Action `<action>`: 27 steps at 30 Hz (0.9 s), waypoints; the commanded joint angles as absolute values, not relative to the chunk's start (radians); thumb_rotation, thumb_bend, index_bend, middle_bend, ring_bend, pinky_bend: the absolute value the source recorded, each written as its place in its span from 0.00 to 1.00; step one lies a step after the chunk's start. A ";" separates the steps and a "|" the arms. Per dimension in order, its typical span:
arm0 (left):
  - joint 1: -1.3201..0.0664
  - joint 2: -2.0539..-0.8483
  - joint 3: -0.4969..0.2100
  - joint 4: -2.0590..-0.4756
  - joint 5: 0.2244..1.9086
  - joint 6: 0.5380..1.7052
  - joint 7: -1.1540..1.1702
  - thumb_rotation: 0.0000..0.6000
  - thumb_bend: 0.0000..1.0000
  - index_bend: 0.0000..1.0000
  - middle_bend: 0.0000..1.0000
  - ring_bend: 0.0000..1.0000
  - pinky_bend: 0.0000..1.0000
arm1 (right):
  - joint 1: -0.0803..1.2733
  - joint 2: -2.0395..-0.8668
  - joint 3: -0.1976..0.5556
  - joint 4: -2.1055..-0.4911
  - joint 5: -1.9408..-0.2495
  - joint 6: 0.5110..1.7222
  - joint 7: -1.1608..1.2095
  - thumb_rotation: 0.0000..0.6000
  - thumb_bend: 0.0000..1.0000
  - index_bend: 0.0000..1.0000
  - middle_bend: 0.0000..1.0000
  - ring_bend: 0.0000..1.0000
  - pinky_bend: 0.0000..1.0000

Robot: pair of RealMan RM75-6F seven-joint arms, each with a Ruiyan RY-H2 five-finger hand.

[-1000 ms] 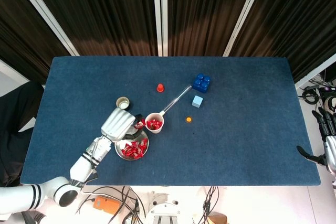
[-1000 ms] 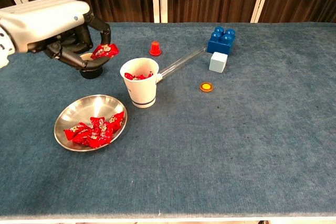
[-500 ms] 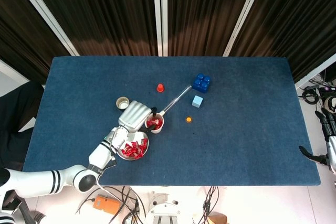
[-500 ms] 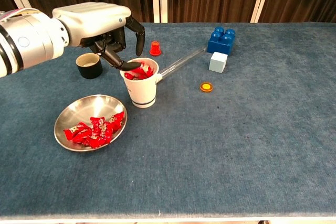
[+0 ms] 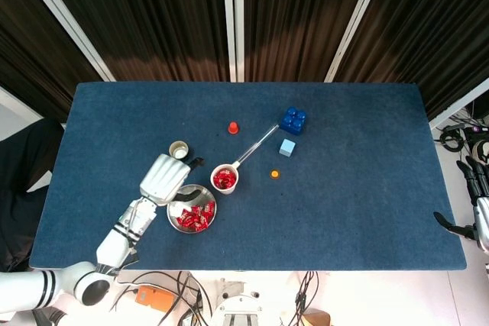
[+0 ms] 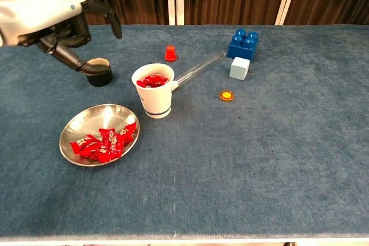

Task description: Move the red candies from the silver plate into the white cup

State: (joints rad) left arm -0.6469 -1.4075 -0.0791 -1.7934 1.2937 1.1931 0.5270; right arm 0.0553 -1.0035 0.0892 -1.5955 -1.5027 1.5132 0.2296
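Note:
The white cup [image 5: 225, 179] [image 6: 153, 91] stands upright near the table's middle with red candies inside. Left of it and nearer me lies the silver plate [image 5: 181, 221] [image 6: 81, 125], holding several red candies [image 5: 196, 217] [image 6: 105, 143]. My left hand [image 5: 164, 178] [image 6: 49, 17] hovers above the table to the left of the cup, over the plate's far edge. Its fingers are spread and hold nothing. My right hand [image 5: 475, 211] hangs off the table's right edge, only partly shown, with nothing seen in it.
A small dark cup [image 5: 179, 150] [image 6: 99, 72] sits just beyond my left hand. Behind the white cup are a small red cone [image 6: 170, 53], a clear tube [image 6: 199, 68], a blue block [image 6: 242, 44], a pale cube [image 6: 239, 68] and an orange disc [image 6: 227, 95].
My left hand carried a red candy over the white cup, let it go there, and has drawn back to the left, empty. The right hand stayed put.

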 commanded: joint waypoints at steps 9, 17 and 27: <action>-0.593 -1.442 0.031 -1.746 1.363 1.143 0.489 0.82 0.15 0.37 0.94 0.92 0.86 | 0.067 -1.006 0.089 -1.601 -1.510 1.501 0.220 1.00 0.33 0.00 0.03 0.00 0.00; -0.628 -1.544 -0.017 -1.678 1.283 1.061 0.517 0.82 0.15 0.37 0.94 0.92 0.86 | 0.065 -1.002 0.088 -1.610 -1.507 1.502 0.212 1.00 0.33 0.00 0.03 0.00 0.00; -0.652 -1.608 -0.048 -1.640 1.201 1.028 0.569 0.83 0.15 0.38 0.94 0.92 0.86 | 0.063 -0.999 0.086 -1.614 -1.505 1.503 0.208 1.00 0.33 0.00 0.03 0.00 0.00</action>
State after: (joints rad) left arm -0.6501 -1.6056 -0.0465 -1.6424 1.2041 1.0299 0.5672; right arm 0.0626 -0.9986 0.0863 -1.6145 -1.5055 1.5031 0.2081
